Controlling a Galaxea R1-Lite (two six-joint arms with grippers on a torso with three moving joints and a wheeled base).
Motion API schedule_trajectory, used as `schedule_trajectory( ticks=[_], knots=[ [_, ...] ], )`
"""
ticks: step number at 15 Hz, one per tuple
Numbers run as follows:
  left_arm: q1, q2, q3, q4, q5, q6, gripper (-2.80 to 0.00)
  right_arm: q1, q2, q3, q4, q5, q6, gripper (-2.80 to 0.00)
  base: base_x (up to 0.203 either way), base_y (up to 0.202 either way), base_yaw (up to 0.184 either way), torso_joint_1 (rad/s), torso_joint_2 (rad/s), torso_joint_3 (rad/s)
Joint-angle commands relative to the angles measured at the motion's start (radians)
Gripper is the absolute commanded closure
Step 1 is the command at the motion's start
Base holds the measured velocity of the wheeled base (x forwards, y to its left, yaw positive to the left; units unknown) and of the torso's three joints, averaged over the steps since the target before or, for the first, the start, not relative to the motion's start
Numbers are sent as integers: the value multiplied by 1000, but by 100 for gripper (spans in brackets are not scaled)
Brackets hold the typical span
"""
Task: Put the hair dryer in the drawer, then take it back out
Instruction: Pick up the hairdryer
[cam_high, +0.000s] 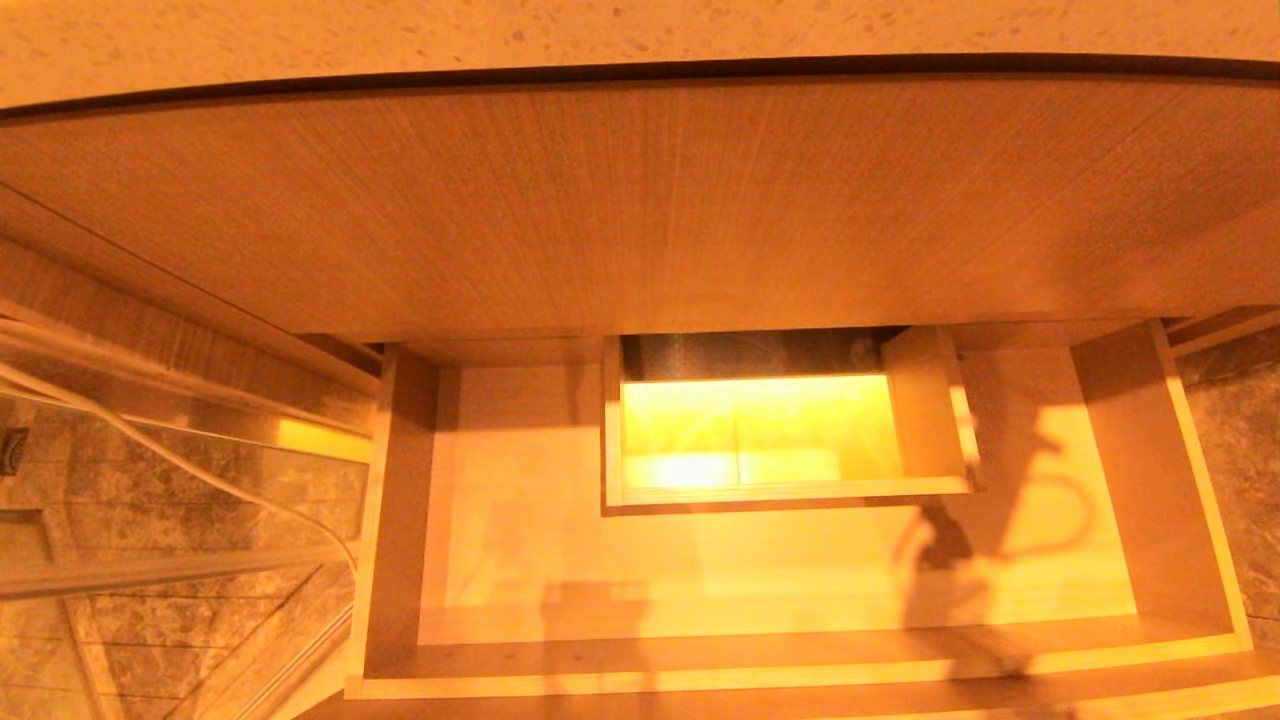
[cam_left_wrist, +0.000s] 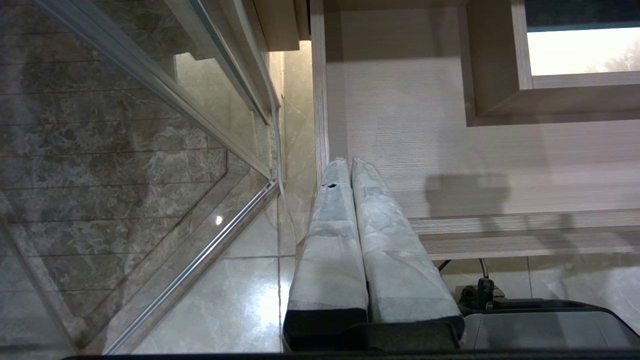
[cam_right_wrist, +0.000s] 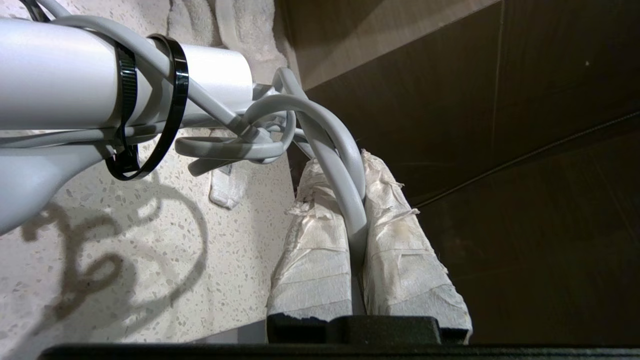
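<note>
My right gripper (cam_right_wrist: 357, 175) was clamped on the cord (cam_right_wrist: 345, 200), the dryer (cam_right_wrist: 100, 85) hanging over the speckled counter (cam_right_wrist: 150, 260), so I judged a slow, steady carry to the open, empty drawer (cam_high: 780, 670) best.

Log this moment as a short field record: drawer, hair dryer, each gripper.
drawer: pulled open, nothing lying on its pale floor; boxed cut-out at mid-back
hair dryer: out of the drawer, hanging over a speckled countertop; cord bound to it with black ties
right gripper: shut on a loop of the hair dryer's cord
left gripper: shut, holding nothing, parked beside the drawer's left side
</note>
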Motion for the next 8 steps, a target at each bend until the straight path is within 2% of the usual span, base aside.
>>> schedule_trajectory(
  ticks=[1, 8],
  knots=[
    [0, 0, 0, 0, 0, -1, 0, -2, -62, 20, 2, 0, -5, 0, 0, 0, 0, 0, 0, 0],
    [0, 0, 0, 0, 0, -1, 0, -34, -273, 140, -6, -6, -26, 0, 0, 0, 0, 0, 0, 0]
  ],
)
